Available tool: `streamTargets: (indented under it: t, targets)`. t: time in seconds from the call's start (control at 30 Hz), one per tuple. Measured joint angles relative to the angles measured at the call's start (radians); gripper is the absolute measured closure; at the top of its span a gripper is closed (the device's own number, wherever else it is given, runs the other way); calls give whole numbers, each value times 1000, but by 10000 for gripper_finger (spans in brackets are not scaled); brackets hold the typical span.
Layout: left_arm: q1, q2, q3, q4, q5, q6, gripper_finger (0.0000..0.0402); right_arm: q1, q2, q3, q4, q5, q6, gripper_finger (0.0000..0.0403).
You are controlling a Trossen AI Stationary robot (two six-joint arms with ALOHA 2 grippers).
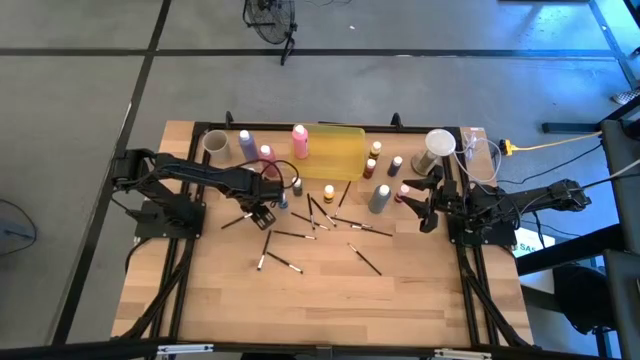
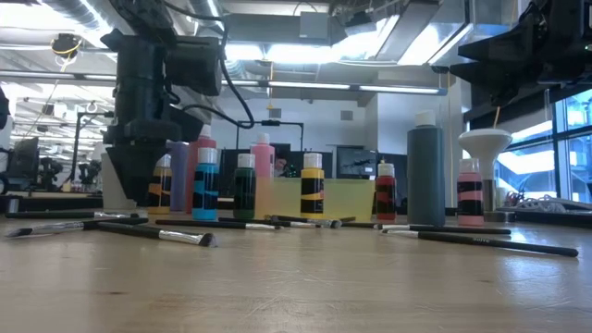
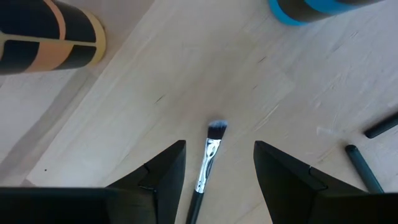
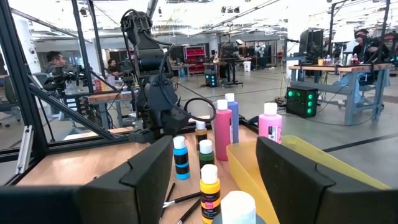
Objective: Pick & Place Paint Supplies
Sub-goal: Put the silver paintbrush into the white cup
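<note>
Dark-handled brush [image 3: 208,158] lay low in the frame between the left gripper's [image 3: 214,168] spread, empty fingers, lined up for grasping; right gripper [image 4: 208,171] waited unclenched, holding nothing.

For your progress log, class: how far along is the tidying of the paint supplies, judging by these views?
Little looks done: the yellow tray holds one pink bottle. In hand: the left pincer hangs open over one brush, not yet gripping. The right pincer waits open at the table's right. Left: the scattered brushes, the small bottles and the other pink bottle.
</note>
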State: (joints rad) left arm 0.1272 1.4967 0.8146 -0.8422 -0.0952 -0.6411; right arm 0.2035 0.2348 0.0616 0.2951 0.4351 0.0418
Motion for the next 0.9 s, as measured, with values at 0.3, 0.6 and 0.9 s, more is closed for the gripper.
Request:
streamTargets:
  t: [0.3,0.6,0.9]
  targets:
    - [0,0,-2,5,0,-27,217,0,0,0,0,-2,0,170]
    - [13,-1,-75,88,45,-37,217,0,0,0,0,-2,0,170]
    - [13,1,-75,94,42,-29,217,0,0,0,0,-2,0,170]
